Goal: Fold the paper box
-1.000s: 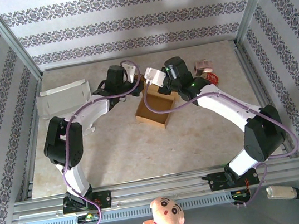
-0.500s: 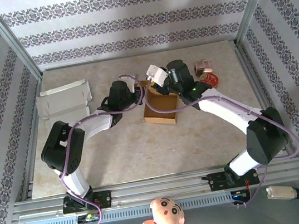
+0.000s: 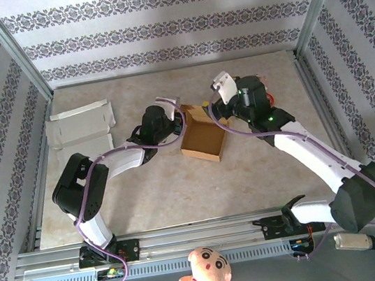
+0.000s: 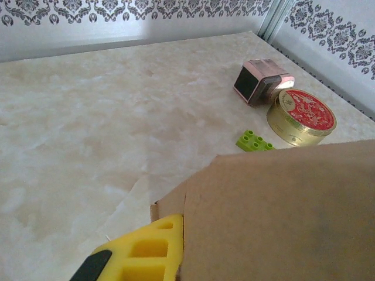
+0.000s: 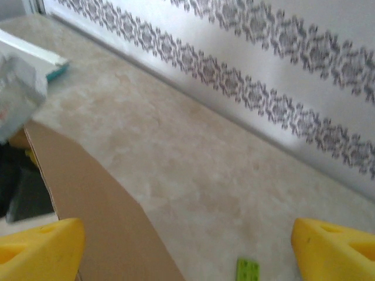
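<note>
Marble-look table (image 3: 181, 191), patterned walls on three sides. The brown cardboard box (image 3: 203, 141) sits open-topped near the middle, between the two wrists. A flat white carton blank (image 3: 79, 125) lies well apart at far left.

Left gripper (image 3: 176, 121): at the box's left wall. In the wrist view one yellow finger (image 4: 146, 252) lies against the outer face of the cardboard. The other finger is hidden behind the panel, so I cannot tell if the jaws are pinching the wall or merely resting on it.

Right gripper (image 3: 215, 111): at the far right corner of the box. In its wrist view the right gripper (image 5: 184, 246) has its jaws spread wide and holds nothing. A brown flap (image 5: 99, 205) rises just beside its left-hand finger.

Beyond the box: green brick (image 4: 255, 140), round tin (image 4: 302, 117) and a small pink box (image 4: 261, 79), all near each other.

Judgement:
- The step in hand looks like tucking a wall flap inward while the left side acts as an anchor.
- The left should brace low on the wall so the box cannot slide or rack.
- The right should bring the flap between its fingers and close near the crease rather than the free edge.
- It should then rotate the flap about the crease line instead of pushing across it.
- Thin card buckles readily, so a slow, square push suits.
- Watch for the brick on the far side.
</note>
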